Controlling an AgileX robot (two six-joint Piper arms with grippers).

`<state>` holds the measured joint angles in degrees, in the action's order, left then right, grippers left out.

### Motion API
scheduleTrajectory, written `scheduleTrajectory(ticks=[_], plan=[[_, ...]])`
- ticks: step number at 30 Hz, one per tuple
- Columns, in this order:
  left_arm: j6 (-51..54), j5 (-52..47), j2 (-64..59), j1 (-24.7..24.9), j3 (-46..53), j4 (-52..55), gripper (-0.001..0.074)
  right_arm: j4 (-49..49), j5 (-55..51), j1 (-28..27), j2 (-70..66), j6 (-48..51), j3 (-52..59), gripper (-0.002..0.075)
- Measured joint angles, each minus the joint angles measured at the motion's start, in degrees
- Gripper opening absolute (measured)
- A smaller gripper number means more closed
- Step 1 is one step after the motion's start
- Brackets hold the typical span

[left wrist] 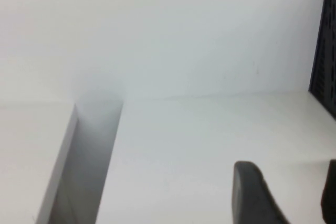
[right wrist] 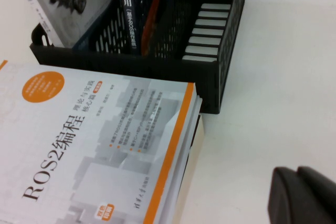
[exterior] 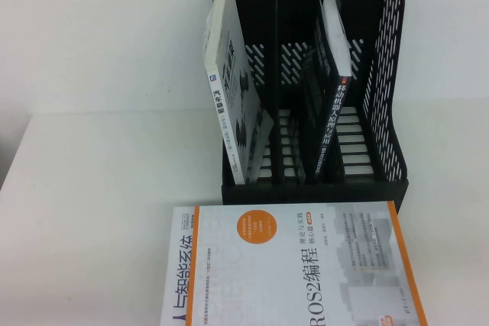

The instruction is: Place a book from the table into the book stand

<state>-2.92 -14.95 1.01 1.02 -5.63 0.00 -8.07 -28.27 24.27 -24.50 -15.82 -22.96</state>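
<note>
The book [exterior: 229,101], white with a black title and grey pictures, stands leaning in the left slot of the black book stand [exterior: 313,190]; it also shows in the right wrist view [right wrist: 55,3], inside the stand [right wrist: 131,61]. Neither gripper shows in the high view. My left gripper [left wrist: 291,198] is open and empty over the bare white table [left wrist: 173,140], apart from the stand's edge [left wrist: 326,51]. My right gripper [right wrist: 303,195] is shut and empty, high over the table [right wrist: 252,129] beside the stand's front right corner.
A dark-spined book [exterior: 327,104] stands in the stand's middle slot. The orange-edged ROS2 book [exterior: 290,265] lies flat on other books right in front of the stand, also in the right wrist view [right wrist: 89,150]. A gap between table slabs [left wrist: 84,161] shows in the left wrist view.
</note>
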Motion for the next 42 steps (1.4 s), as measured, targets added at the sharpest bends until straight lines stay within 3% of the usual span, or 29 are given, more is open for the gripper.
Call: scheduleTrajectory(ticks=[8, 42], plan=[[-1.0, 1.5, 0.0, -0.6, 6.8, 0.0, 0.0270, 0.0, 0.0, 0.0, 0.0, 0.0, 0.0, 0.0005], [-1.7, -3.0, 0.0, -0.7, 6.7, -0.3, 0.0269, 0.0, 0.0, 0.0, 0.0, 0.0, 0.0, 0.0005]])
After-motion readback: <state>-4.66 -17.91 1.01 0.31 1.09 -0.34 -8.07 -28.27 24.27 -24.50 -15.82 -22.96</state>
